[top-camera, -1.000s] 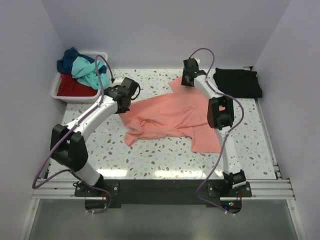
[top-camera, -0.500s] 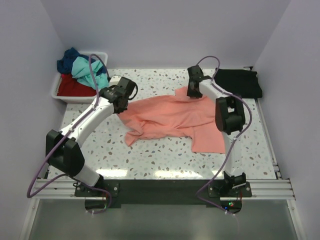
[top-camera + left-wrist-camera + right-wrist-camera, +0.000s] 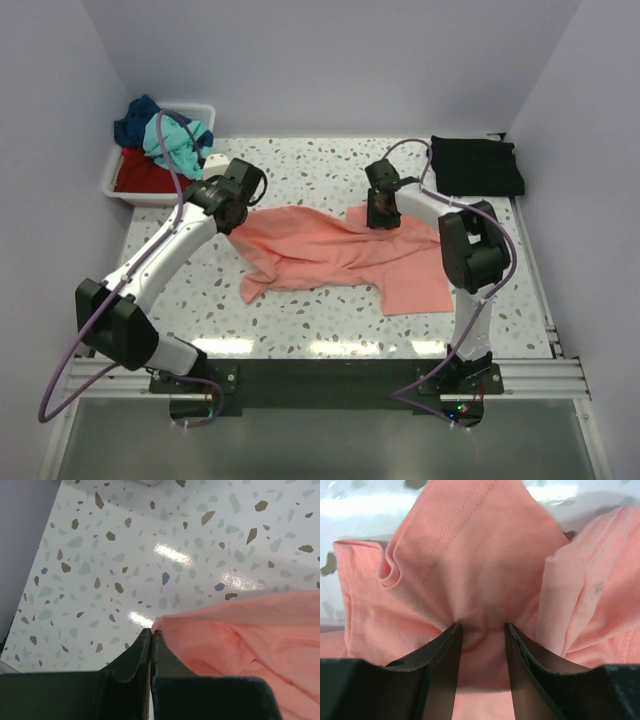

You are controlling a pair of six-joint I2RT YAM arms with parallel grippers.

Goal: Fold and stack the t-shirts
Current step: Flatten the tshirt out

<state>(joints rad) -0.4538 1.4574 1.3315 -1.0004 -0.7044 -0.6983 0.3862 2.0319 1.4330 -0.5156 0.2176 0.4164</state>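
Left gripper [image 3: 151, 636] jaws pinched on salmon-pink t-shirt [image 3: 330, 245] corner. Right gripper [image 3: 482, 630] jaws narrow, still open around bunched cloth. Held apart, probably to spread it over worktop [image 3: 310, 320] for folding.

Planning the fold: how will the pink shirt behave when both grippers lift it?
The salmon-pink t-shirt is probably floppy: it bunches between the right gripper fingers. It will likely sag between the two grips, the left gripper pinching only an edge. Seemingly light; thin cloth wrinkles.
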